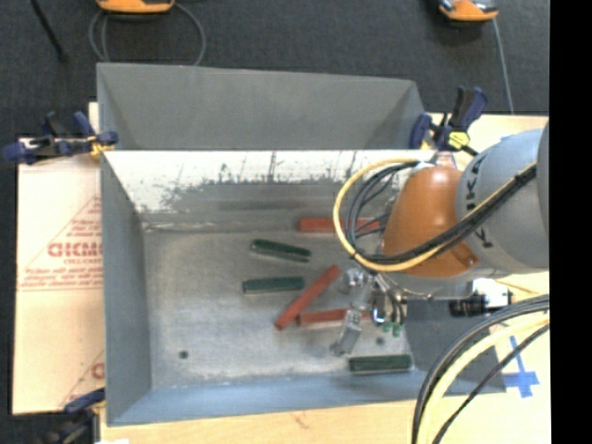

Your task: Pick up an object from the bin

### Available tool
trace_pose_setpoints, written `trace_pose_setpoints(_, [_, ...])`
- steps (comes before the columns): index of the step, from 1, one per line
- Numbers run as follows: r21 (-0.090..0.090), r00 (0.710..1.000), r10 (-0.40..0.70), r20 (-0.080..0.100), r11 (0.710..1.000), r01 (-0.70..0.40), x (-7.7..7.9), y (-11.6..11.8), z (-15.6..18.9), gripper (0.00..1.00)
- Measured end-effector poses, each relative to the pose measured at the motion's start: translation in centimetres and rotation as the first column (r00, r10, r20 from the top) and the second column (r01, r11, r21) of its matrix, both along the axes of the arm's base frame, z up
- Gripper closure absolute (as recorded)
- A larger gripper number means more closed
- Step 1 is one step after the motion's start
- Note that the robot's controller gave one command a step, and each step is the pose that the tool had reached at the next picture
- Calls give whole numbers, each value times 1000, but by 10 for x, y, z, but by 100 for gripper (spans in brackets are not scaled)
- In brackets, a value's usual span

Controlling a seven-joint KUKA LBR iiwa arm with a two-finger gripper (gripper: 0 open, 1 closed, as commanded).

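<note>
In the bin (122,285), left of the middle, lie two green bars: the front green bar (273,285) flat across, the rear green bar (280,248) just behind it and slightly slanted. Right of them the long red bar (309,295) lies diagonally. Its lower end is just beside the short red bar (323,317). Against the back wall lies the far red bar (317,223), partly behind cables. The gripper (354,326) is low over the short red bar's right end, right of the bin's middle; whether it is open or closed cannot be told. Near the front wall, just right of it, lies the near green bar (379,363).
</note>
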State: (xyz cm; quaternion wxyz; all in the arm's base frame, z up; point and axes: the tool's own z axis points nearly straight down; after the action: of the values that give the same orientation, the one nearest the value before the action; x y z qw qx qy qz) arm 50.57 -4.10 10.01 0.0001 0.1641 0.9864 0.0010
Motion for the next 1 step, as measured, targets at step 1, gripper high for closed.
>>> trace_pose_setpoints(1, [1, 992, -129, -4, 992, 129, 3, 6, -31, 0])
